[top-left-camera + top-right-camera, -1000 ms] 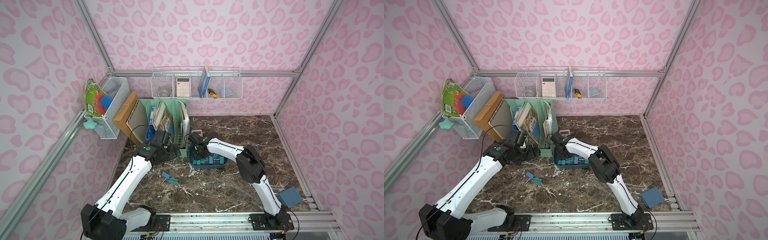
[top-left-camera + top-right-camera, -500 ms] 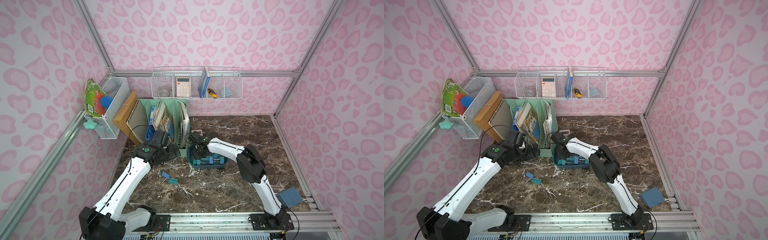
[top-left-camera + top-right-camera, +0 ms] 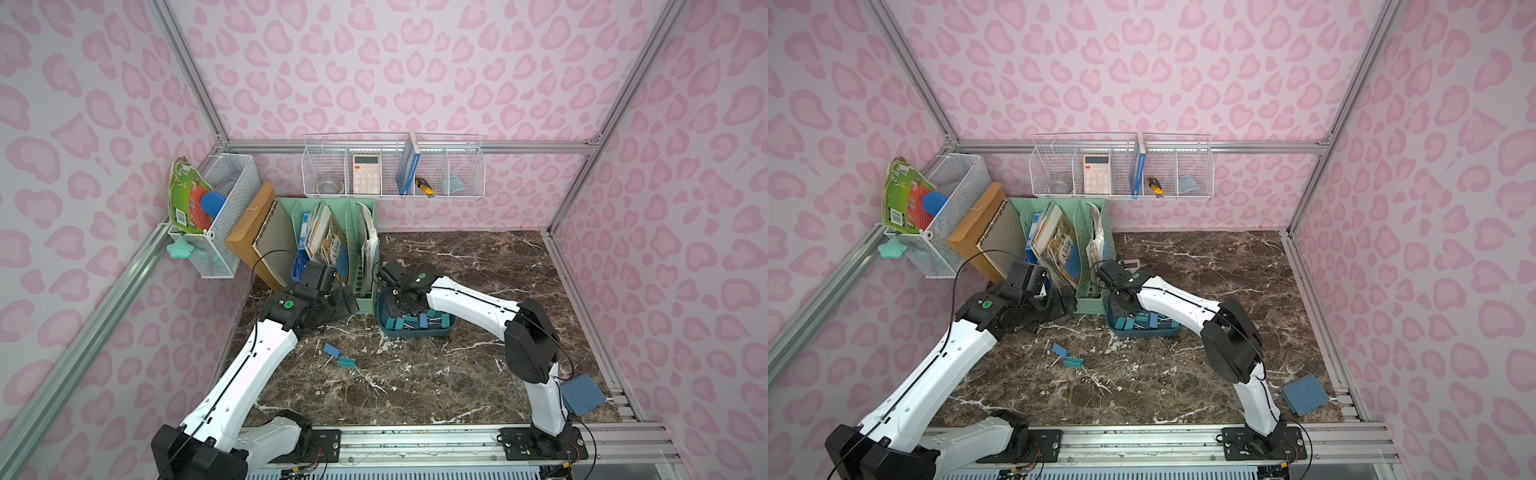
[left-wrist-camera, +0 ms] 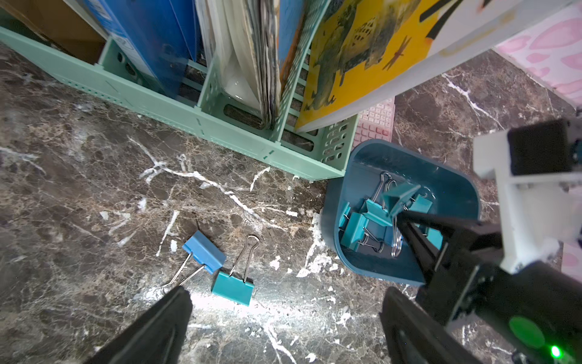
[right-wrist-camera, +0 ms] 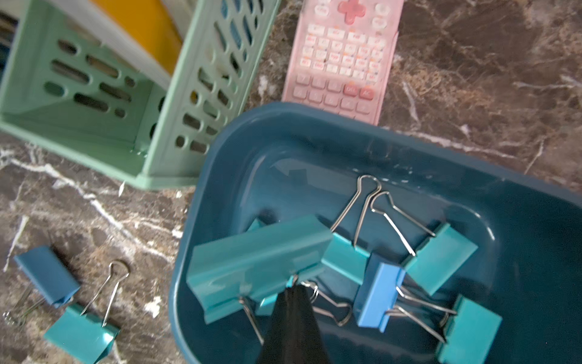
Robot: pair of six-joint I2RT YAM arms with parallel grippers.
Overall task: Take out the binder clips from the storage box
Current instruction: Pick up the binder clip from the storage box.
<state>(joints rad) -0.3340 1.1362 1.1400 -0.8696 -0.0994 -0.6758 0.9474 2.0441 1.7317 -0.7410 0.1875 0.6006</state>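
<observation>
The dark blue storage box [image 3: 415, 332] [image 5: 283, 132] stands next to the mint organizer. My right gripper [image 5: 294, 288] [image 4: 406, 217] is over the box, shut on the wire handle of a teal binder clip [image 5: 258, 261] [image 4: 400, 197] that hangs tilted above the others. Several more clips lie in the box, among them a blue one [image 5: 378, 293] and a teal one [image 5: 441, 261]. A blue clip [image 3: 332, 350] [image 4: 204, 252] and a teal clip [image 3: 346, 363] [image 4: 233, 288] lie on the marble left of the box. My left gripper [image 4: 286, 294] [image 3: 347, 303] hovers open above the marble near them, holding nothing.
The mint file organizer [image 3: 357, 266] [image 5: 157, 94], full of books, stands just left of the box. A pink calculator [image 5: 343, 56] lies flat beside it. White wire baskets [image 3: 395, 166] hang on the back wall and the left wall. A blue lid [image 3: 582, 395] lies at the front right.
My right gripper has closed on the teal clip's handle inside the box. Both arms have stayed nearly where they were.
</observation>
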